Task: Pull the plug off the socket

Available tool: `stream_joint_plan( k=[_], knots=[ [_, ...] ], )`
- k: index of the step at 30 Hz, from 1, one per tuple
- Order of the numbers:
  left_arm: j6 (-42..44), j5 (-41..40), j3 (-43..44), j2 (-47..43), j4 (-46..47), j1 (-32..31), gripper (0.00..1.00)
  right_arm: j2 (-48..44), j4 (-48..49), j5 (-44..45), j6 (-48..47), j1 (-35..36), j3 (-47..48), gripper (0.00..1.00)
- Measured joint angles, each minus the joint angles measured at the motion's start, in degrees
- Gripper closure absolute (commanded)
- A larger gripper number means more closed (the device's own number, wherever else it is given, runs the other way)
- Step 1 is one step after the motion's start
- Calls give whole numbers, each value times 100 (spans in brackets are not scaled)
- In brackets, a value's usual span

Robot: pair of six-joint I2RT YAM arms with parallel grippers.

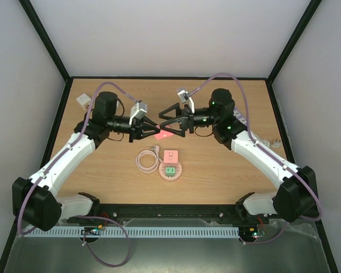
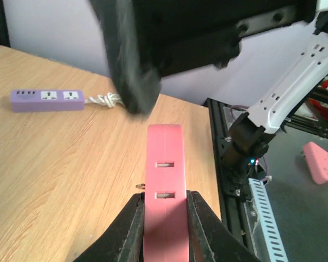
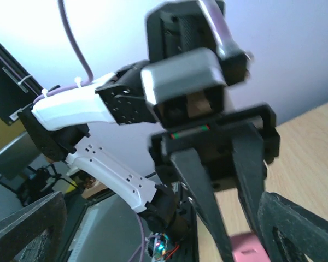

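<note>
Left gripper (image 1: pixel 157 132) is clamped tight on the pink plug (image 1: pixel 163 135), which is off the table (image 1: pixel 216 170). In the left wrist view its slotted face points up and a metal prong shows at the side. Right gripper (image 1: pixel 166 120) has its jaws wide apart and holds nothing, nose to nose with the left one at the plug's free end. The socket (image 1: pixel 171 166) sits on the table nearer the bases, between the arms and apart from the plug, with its coiled cable (image 1: pixel 146 160) just left of it. A lilac power strip (image 2: pixel 46 100) lies well apart.
</note>
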Motion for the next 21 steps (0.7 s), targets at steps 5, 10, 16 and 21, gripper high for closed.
stream_joint_plan(
  k=[5,10,16,21],
  knots=[
    [140,-256,-2,2,-131,52,89,-107,-251,101,-319,-136,264,1],
    [190,-234,-2,-46,-232,319,89,-72,-282,131,-223,-356,254,2],
    [70,-160,-2,-208,-125,662,89,-81,-289,177,-175,-350,-111,2],
    [-151,-74,-2,-262,107,675,89,-87,-310,232,-131,-308,-634,2]
  ],
)
